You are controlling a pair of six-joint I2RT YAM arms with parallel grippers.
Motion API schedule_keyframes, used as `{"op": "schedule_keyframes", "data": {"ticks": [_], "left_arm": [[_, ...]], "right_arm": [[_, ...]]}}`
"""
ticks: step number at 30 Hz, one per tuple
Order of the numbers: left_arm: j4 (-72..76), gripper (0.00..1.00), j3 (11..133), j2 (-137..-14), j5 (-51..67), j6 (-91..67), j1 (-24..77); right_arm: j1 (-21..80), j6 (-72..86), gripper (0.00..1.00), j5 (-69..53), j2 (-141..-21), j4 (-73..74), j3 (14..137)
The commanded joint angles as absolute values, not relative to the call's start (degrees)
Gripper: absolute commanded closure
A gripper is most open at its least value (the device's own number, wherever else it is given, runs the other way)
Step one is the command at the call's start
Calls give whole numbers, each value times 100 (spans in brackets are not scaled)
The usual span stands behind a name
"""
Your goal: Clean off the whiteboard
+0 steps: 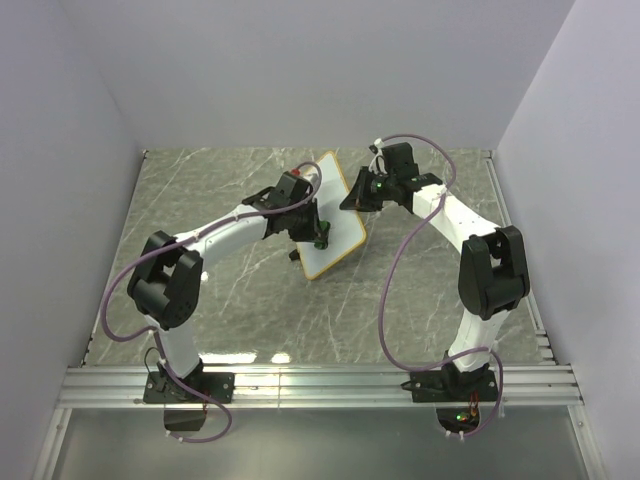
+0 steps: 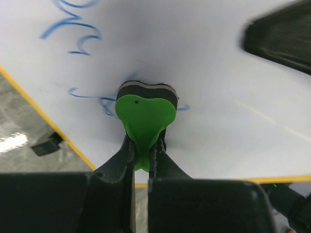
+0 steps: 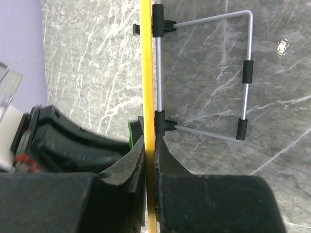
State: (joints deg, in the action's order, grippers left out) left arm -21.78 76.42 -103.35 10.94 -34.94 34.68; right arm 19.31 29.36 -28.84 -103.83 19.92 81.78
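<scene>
The whiteboard (image 1: pixel 338 248), white with an orange-tan frame, stands tilted near the table's middle. My right gripper (image 1: pixel 352 200) is shut on its upper right edge; the right wrist view shows the yellow frame edge (image 3: pixel 146 73) pinched between the jaws of that gripper (image 3: pixel 150 145). My left gripper (image 2: pixel 143 141) is shut on the green and black eraser (image 2: pixel 145 116), whose black pad presses flat against the whiteboard face (image 2: pixel 204 63). Blue pen marks (image 2: pixel 73 29) remain at the upper left, and another blue stroke (image 2: pixel 87 95) runs out from under the eraser. In the top view the left gripper (image 1: pixel 316 232) sits over the board's middle.
A wire stand (image 3: pixel 248 63) with black sleeves juts from the board's back over the grey marble table (image 1: pixel 220 190). A black foot (image 2: pixel 46 144) shows under the board's lower edge. The right gripper's dark finger (image 2: pixel 282 39) intrudes at the left wrist view's top right. Walls enclose three sides.
</scene>
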Motion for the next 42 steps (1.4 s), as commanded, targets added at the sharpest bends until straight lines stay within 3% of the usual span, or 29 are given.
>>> {"op": "schedule_keyframes", "data": {"ticks": [1,11,21,42], "left_arm": [[-2259,100,8059,-10494,2065,-3445,3902],[-2127,100,8113,-10512,2207,-3480,3894],[-1661,100,7286,-10784,2215,-3437,3068],[-2398,100,9024,-12260,2197,-3156,2382]], "right_arm": [[2030,2988,100,-2689,-10257,2065,8367],[2065,3015,100,-2698,-10239,2039,8323],[2065,2988,100,-2742,-10134,2013,8218],[2144,2883,100,-2997,-10160,1995,8059]]}}
